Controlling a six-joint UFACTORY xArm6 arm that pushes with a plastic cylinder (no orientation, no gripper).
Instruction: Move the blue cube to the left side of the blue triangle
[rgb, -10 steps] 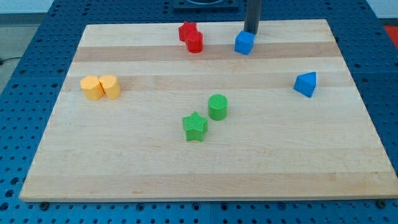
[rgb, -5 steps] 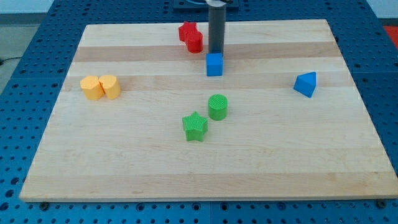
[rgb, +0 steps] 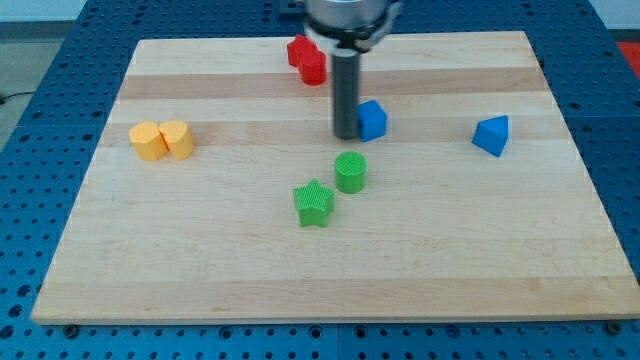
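Just right of the frame's centre, in its upper half, sits the small blue plastic cube (rgb: 372, 120), flat on the pale wooden board (rgb: 560, 260). My tip (rgb: 346, 136) stands at the cube's left face, touching it or nearly so; the rod carries no pincer, so nothing can spread or close on anything, and the only hold to be had is a push against a side. The cube looks light, rigid and smooth-based, so I judge it will slide readily on the wood and may turn if pressed off-centre. The best place to press is the middle of its left face, driving it toward the frame's right.

Well apart to the right, near the board's edge, lies the blue plastic triangle (rgb: 492, 135); the cube should stop just short of its left side without bumping it.

Below the cube are the green plastic cylinder (rgb: 350, 172) and, further down-left, the green star (rgb: 314, 203). At upper left of the cube are two red blocks (rgb: 307, 58) touching each other, and at far left two yellow blocks (rgb: 161, 140) side by side.
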